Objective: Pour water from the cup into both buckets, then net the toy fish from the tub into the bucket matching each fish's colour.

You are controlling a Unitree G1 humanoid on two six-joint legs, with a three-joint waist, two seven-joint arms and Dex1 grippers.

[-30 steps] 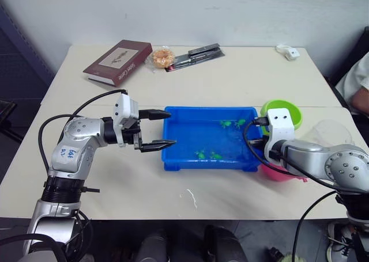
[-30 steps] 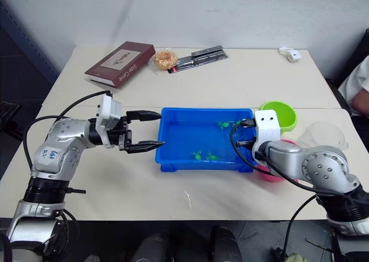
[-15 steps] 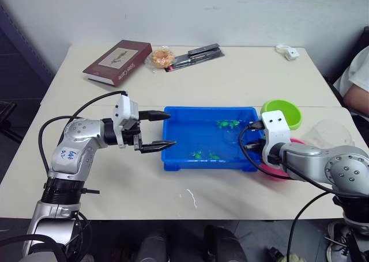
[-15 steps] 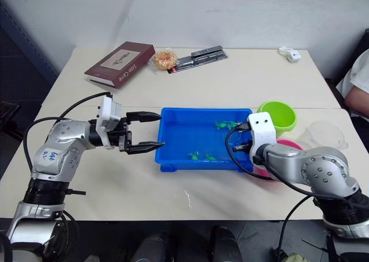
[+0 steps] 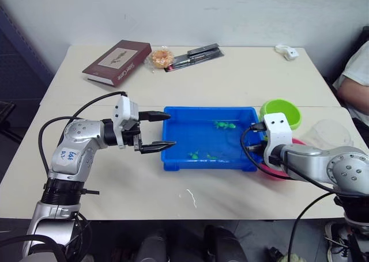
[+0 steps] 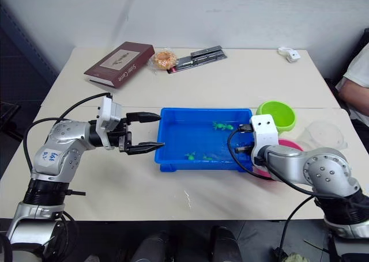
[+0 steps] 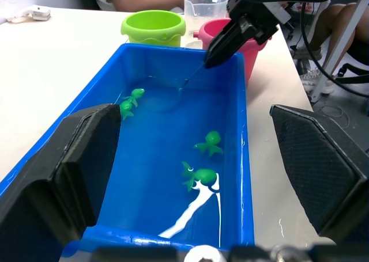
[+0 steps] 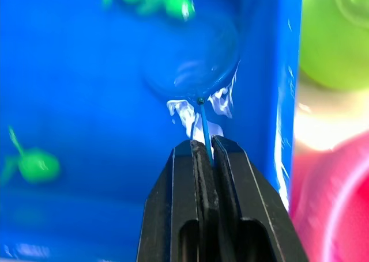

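- Right hand (image 8: pixel 206 152), at lower centre of its wrist view, is clamped shut on the thin blue stick of the small round net with fine clear mesh (image 8: pixel 193 66); the hoop sits low inside the right end of the shallow bright blue plastic tub (image 5: pixel 173 161).
- Left hand (image 5: pixel 164 129), left of centre in the head view, is wide open and empty, its two fingers held well above the tub's left rim.
- Step judged in hand: netting. Four tiny green plastic toy fish (image 7: pixel 202 175) lie in the tub, two near the hoop; next move calls for sweeping the hoop under one.
- Lime green plastic bucket (image 5: pixel 281 111), pink plastic bucket (image 7: pixel 239 46) and clear plastic measuring cup (image 5: pixel 328 134) crowd the tub's right end, leaving little swing room; the cream tabletop (image 5: pixel 242 78) beyond is open.
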